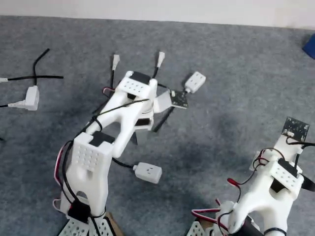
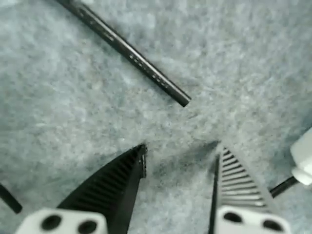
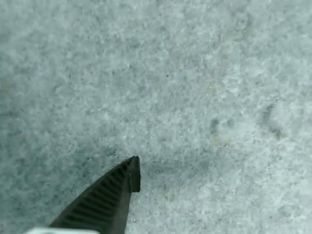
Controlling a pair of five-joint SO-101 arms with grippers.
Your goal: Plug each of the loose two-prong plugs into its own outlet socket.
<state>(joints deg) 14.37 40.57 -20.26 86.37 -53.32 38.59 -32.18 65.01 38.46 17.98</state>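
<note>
Left fingers (image 2: 117, 180) spread, nothing between, over grey bench (image 2: 73, 97). Right arm (image 1: 275, 182) grip: open, empty. Looks like one plugged: other plugs (image 1: 160, 59) loose, other sockets (image 1: 147, 172) bare, the rest left to do.

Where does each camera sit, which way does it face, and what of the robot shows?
High view: fixed above, looking down on the grey mat, left arm, right arm and a plug.
Left wrist view: on the left arm, facing the mat and a black cable; the open left gripper shows.
Right wrist view: on the right arm, facing the mat; part of the right gripper shows.
Shared: all three see the mat.
</note>
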